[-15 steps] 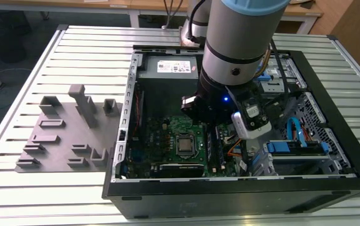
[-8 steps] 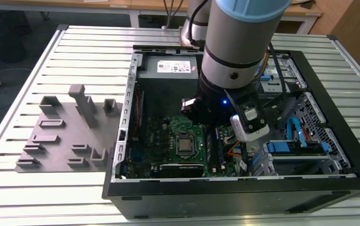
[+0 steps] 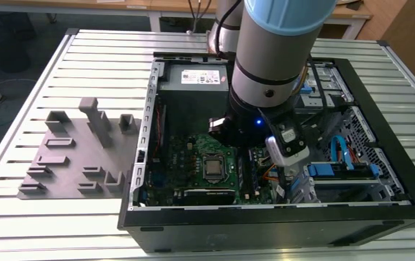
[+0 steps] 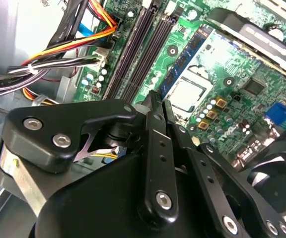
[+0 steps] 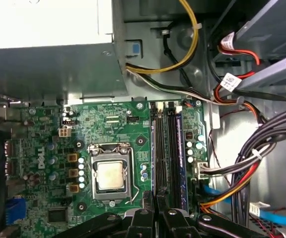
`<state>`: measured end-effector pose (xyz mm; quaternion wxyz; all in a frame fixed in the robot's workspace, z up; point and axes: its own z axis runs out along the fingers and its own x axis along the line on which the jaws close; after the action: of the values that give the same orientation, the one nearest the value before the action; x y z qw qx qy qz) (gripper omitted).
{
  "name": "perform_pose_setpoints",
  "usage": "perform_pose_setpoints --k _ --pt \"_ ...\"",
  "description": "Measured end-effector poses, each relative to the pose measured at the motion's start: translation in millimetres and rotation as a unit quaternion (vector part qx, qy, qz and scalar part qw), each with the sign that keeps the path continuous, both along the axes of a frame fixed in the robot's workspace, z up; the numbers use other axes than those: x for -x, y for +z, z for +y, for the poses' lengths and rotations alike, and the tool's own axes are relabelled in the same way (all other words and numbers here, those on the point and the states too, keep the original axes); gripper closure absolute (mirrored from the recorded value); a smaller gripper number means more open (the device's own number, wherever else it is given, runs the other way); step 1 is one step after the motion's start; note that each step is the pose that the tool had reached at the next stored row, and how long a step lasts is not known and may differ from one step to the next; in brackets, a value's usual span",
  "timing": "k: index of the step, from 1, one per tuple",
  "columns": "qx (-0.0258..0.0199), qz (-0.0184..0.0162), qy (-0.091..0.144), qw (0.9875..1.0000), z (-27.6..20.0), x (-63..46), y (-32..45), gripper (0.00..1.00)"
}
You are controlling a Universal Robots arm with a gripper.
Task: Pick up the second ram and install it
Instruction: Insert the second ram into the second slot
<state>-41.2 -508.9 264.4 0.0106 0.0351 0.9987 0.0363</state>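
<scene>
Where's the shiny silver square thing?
In the first wrist view, the silver square chip sits in its socket in the middle of the green motherboard, beside the long black memory slots, inside the open computer case.

"DELL" is readable on the motherboard; white label (image 3: 203,77) on power supply (image 3: 193,89) bears print too small to tell.

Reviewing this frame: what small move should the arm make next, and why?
Probably ease straight down. The gripper appears shut and empty at one end of the second ram, which runs parallel to the black motherboard slots and seems to stand in one, not yet pressed fully in, so little besides lowering looks needed.
</scene>
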Motion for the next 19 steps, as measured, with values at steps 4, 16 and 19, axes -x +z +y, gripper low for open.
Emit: perform_pose_setpoints --k 4,16,19 --pt "-0.0001 0.0001 0.0 1.0 0.0 -3.0 -7.4 0.89" --pt "-0.0001 0.001 0.0 1.0 2.7 -11.9 -29.1 0.89" --pt "-0.0001 0.001 0.0 1.0 3.0 -12.5 -32.6 0.89"
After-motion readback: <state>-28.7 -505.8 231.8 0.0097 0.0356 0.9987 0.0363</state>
